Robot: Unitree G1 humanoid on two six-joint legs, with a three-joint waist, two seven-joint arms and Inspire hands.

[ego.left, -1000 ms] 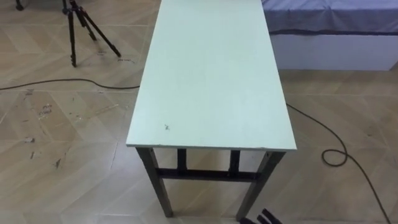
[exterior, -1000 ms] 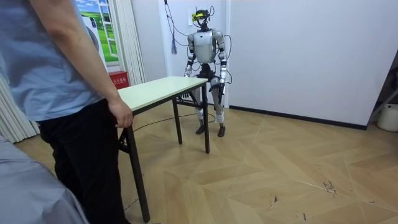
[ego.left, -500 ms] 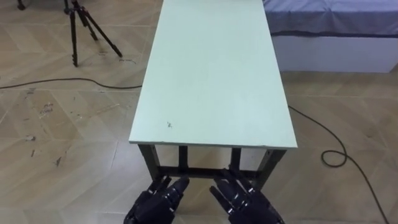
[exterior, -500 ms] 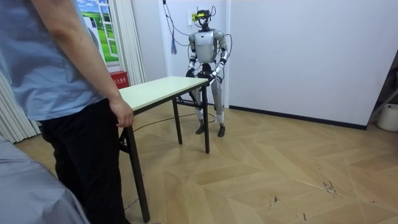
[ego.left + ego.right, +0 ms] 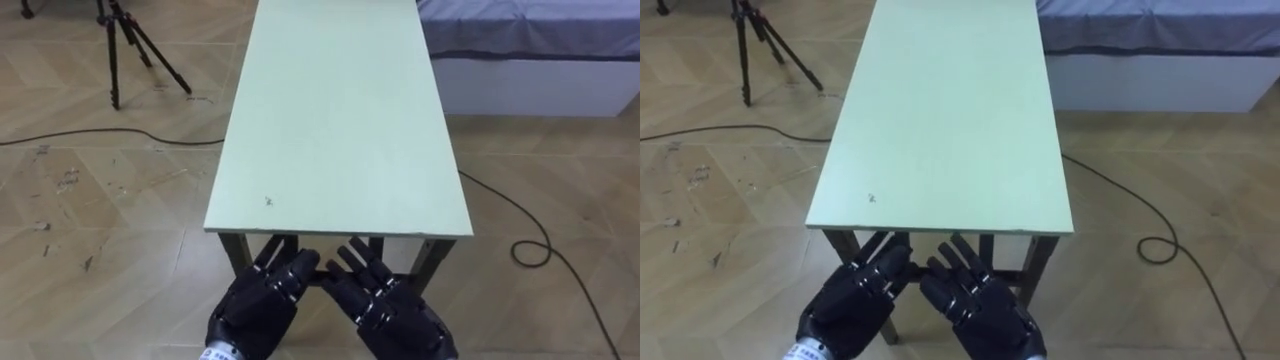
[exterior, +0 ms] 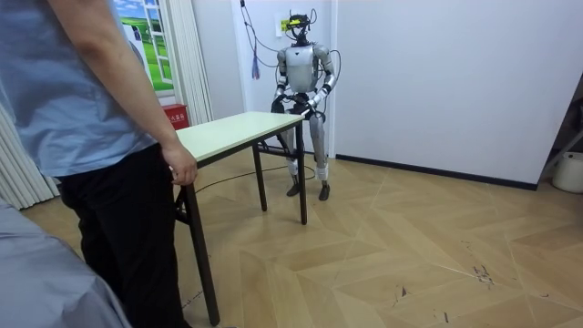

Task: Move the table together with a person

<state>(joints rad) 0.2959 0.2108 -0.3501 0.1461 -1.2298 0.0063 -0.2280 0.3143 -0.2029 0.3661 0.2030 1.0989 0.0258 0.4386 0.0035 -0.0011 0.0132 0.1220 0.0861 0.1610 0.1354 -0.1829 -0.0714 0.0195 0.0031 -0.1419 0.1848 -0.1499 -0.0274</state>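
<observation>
My left hand (image 5: 255,305) and right hand (image 5: 390,310) hover fingers spread, empty, at the table (image 5: 340,120) near end. I'd hook both under evenly, spaced wider.

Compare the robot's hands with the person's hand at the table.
The robot's left hand and right hand are black, with fingers straight and spread toward the near edge of the table; the person's hand is bare and curled at the opposite edge. The robot brings two hands, the person shows one. Both stand at the short ends.
</observation>
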